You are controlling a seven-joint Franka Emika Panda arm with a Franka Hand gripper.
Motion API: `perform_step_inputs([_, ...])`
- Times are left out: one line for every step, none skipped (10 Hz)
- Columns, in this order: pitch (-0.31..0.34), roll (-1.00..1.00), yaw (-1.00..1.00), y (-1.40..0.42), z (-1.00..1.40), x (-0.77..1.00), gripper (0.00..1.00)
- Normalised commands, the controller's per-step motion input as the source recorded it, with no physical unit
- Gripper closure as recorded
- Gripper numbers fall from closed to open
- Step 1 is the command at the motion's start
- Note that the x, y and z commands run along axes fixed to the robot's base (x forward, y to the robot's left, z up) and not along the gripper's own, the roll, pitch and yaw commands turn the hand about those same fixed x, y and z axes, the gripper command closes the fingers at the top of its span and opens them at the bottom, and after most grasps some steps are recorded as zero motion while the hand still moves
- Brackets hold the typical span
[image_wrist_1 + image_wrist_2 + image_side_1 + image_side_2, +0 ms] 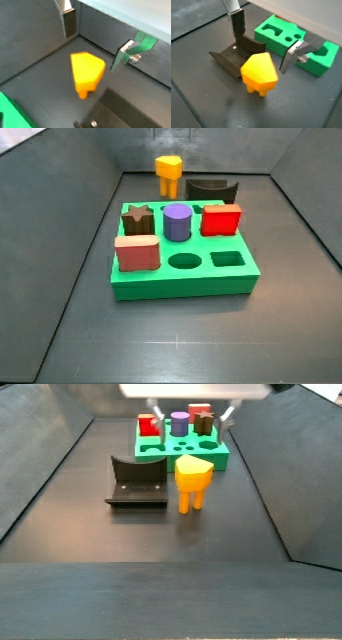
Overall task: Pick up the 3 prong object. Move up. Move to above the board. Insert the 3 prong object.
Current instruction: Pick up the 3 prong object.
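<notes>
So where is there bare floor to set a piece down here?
Bare floor borders the board on its left, right and near sides. It is crowded behind it: the 3 prong object stands beside the black curved block, with the open gripper overhead.

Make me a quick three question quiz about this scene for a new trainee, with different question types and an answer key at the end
1. True or false: the gripper is shut on the 3 prong object.
2. Multiple choice: in a side view, which piece stands in the board between the dark star piece and the red block? A) a purple cylinder B) a white cube C) a blue ball
3. Fill in: the orange-yellow object stands on the floor beside the dark ____, off the board.

Key:
1. False. The fingers are spread apart above the object, which stands on its prongs untouched.
2. A
3. fixture
</notes>
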Motion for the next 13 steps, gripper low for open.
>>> perform_step_inputs([0.000,0.00,-0.16,0.03,-0.22,0.13,0.00])
perform_step_inputs([0.000,0.00,-0.11,0.01,-0.21,0.15,0.00])
perform_step_inputs([0.000,-0.01,-0.09,0.02,-0.27,0.18,0.00])
perform_step_inputs([-0.013,-0.03,-0.08,0.02,-0.31,0.07,0.00])
perform_step_inputs([-0.137,-0.01,0.00,0.00,-0.35,-0.16,0.00])
perform_step_inputs([-0.149,-0.03,0.00,0.00,-0.24,-0.28,0.00])
perform_step_inputs([-0.110,0.00,0.00,0.00,-0.06,-0.34,0.00])
perform_step_inputs([-0.114,0.00,0.00,0.00,0.00,-0.38,0.00])
perform_step_inputs([-0.099,0.00,0.02,0.01,-0.10,-0.25,0.00])
perform_step_inputs([-0.096,0.00,0.09,0.03,-0.20,-0.13,0.00])
perform_step_inputs([-0.043,-0.04,0.09,0.06,-0.24,0.00,0.00])
perform_step_inputs([-0.020,-0.13,0.05,0.09,-0.23,0.23,0.00])
perform_step_inputs([-0.041,-0.15,0.07,0.12,-0.19,0.18,0.00])
